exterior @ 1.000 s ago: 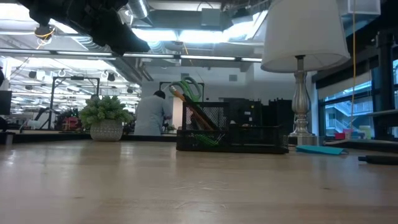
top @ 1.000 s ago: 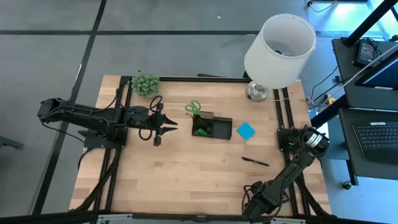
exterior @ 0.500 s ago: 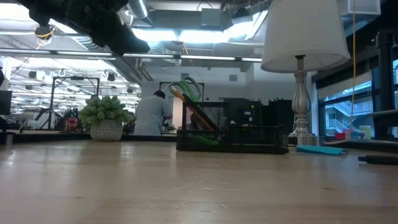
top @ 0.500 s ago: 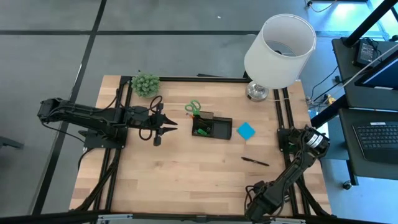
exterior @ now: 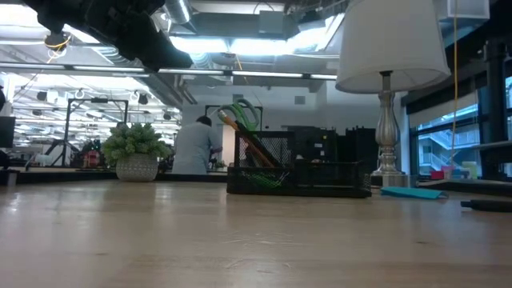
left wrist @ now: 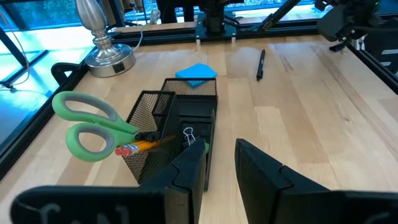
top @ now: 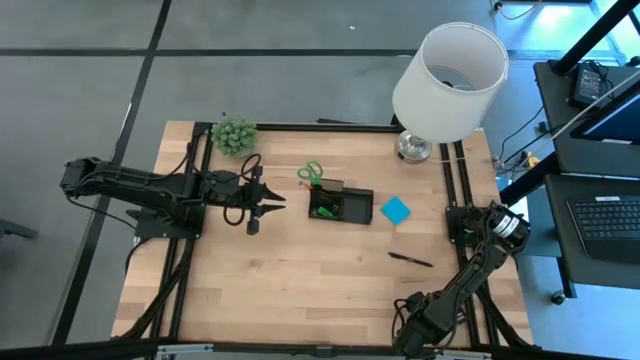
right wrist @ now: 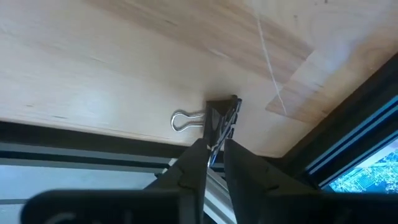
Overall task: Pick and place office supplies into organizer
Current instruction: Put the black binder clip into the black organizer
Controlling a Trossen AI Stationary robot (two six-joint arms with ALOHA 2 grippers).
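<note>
The black mesh organizer (top: 340,204) stands mid-table; green-handled scissors (left wrist: 87,121) and orange pencils (left wrist: 140,148) lean out of its tall compartment, and a small clip (left wrist: 188,134) lies in its low tray. My left gripper (top: 270,208) hovers open just left of it, above the table. The blue sticky-note pad (top: 396,210) and a black pen (top: 410,259) lie to the organizer's right. My right arm (top: 470,270) folds down to the table's near right corner, where my right gripper (right wrist: 214,149) is closing on a black binder clip (right wrist: 222,118). My right gripper has the near end of the binder clip's black body (right wrist: 219,127) between its two fingertips, not yet pinched, at the wooden top beside the table's black frame edge. The clip's silver wire loop (right wrist: 185,118) sticks out sideways from the fingers. Whether the clip is lifted off the wood, I cannot tell.
A white-shaded lamp (top: 450,75) stands at the far right corner and a green potted plant (top: 234,135) at the far left. Bare wood stretches across the table's near half (top: 300,290). A person shows in the room behind (exterior: 194,144).
</note>
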